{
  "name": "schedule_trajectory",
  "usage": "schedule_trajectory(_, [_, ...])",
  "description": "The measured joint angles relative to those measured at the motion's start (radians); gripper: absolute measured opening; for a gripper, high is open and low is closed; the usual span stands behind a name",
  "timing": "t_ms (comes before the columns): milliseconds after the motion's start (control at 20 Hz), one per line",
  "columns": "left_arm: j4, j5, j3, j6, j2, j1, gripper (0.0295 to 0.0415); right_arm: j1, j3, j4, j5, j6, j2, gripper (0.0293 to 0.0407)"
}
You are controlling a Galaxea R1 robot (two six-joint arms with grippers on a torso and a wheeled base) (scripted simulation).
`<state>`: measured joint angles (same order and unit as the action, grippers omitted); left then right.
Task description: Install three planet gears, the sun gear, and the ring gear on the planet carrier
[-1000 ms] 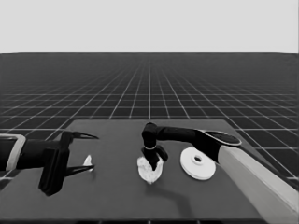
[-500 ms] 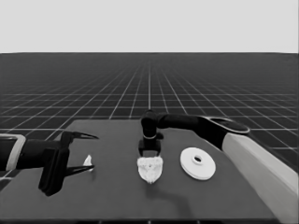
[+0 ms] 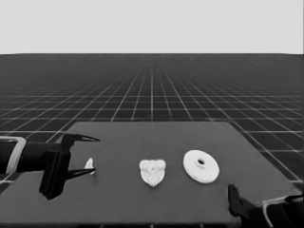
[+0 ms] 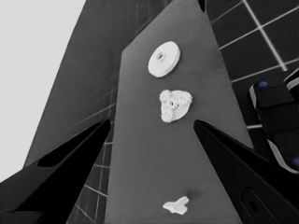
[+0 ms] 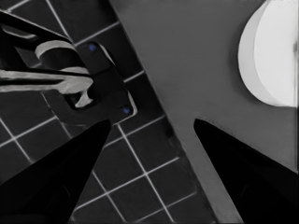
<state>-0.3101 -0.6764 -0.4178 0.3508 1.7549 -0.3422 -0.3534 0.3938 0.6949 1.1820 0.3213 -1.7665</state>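
One larger round part (image 3: 201,166), right of centre. One tight clump of small toothed gears (image 3: 152,172) at mid-table, left of that disc and apart from it; impossible to count singly, with about three toothed lobes showing. One thin white piece (image 3: 89,165), at the left end. One dark table (image 3: 142,137) under all.

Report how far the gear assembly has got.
Done: several small gears sit clustered on the smaller round part at the table's middle; how many I cannot tell. In hand: nothing. The right gripper is parked open at the table's near right corner, and the left gripper waits open over the left end, above the thin white piece. Left: the larger round part lies apart, not yet on top.
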Motion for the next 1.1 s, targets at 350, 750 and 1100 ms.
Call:
schedule_trajectory(350, [0.000, 0.000, 0.000, 0.000, 0.000, 0.000, 0.0385, 0.429, 1.064, -0.596, 0.313, 0.591, -0.628, 0.0385])
schedule_trajectory(750, [0.000, 0.000, 0.000, 0.000, 0.000, 0.000, 0.0385, 0.246, 1.220, -0.466, 0.200, 0.552, -0.700, 0.0385])
schedule_trajectory(1100, [0.000, 0.000, 0.000, 0.000, 0.000, 0.000, 0.0385, 0.236, 1.233, -0.458, 0.190, 0.547, -0.706, 0.0348])
